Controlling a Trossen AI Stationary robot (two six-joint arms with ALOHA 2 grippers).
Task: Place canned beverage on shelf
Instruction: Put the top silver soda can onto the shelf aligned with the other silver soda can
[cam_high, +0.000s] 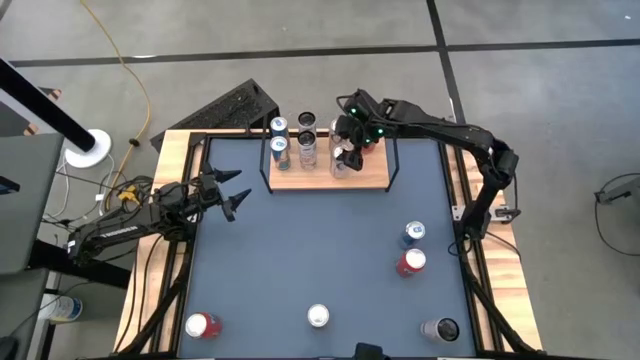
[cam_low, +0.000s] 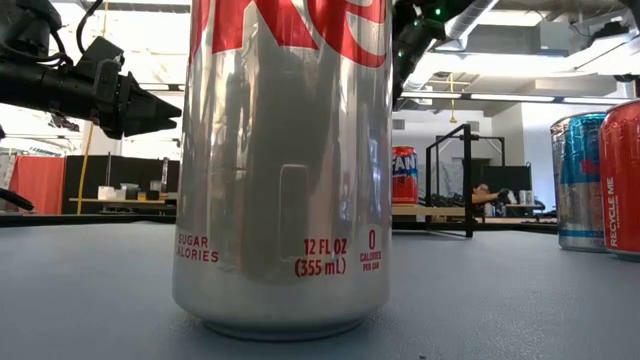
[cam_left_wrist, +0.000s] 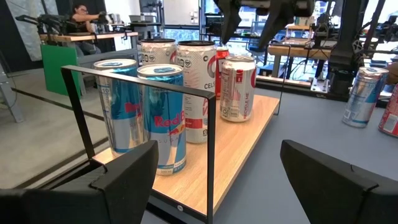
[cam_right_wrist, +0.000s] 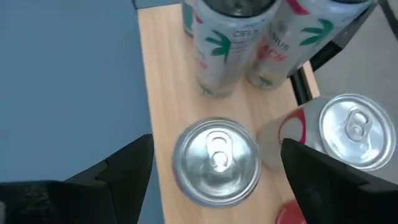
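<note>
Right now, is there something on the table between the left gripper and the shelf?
No. In the high view, only bare tabletop lies between the open left gripper and the shelf. The left wrist view agrees: nothing stands before the shelf's black rail.

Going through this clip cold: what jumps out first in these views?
The cluster of cans crowding the shelf at the table's far edge, with the right end effector open directly above a silver-topped can there. In the low view, one silver can near the table's front edge fills most of the picture. The left end effector waits open at the table's left side.
</note>
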